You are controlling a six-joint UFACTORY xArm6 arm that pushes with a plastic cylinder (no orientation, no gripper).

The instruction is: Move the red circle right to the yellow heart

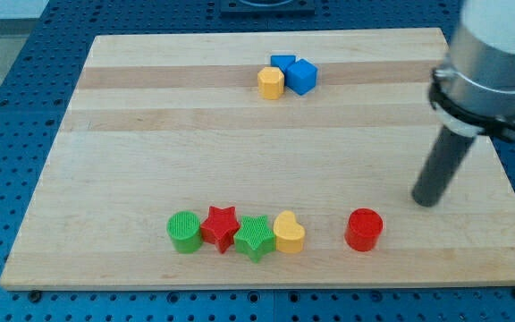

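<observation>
The red circle point(364, 229) sits near the view's bottom, right of centre. The yellow heart point(289, 233) lies to its left, with a gap of about a block's width between them. The heart ends a row with a green star point(255, 237), a red star point(221, 227) and a green circle point(184, 232). My tip point(427, 200) rests on the board up and to the right of the red circle, apart from it.
A yellow hexagon point(271, 82) and two blue blocks point(301, 76) cluster near the view's top centre. The wooden board point(150, 134) lies on a blue perforated table. The arm's grey body point(499, 54) fills the view's top right corner.
</observation>
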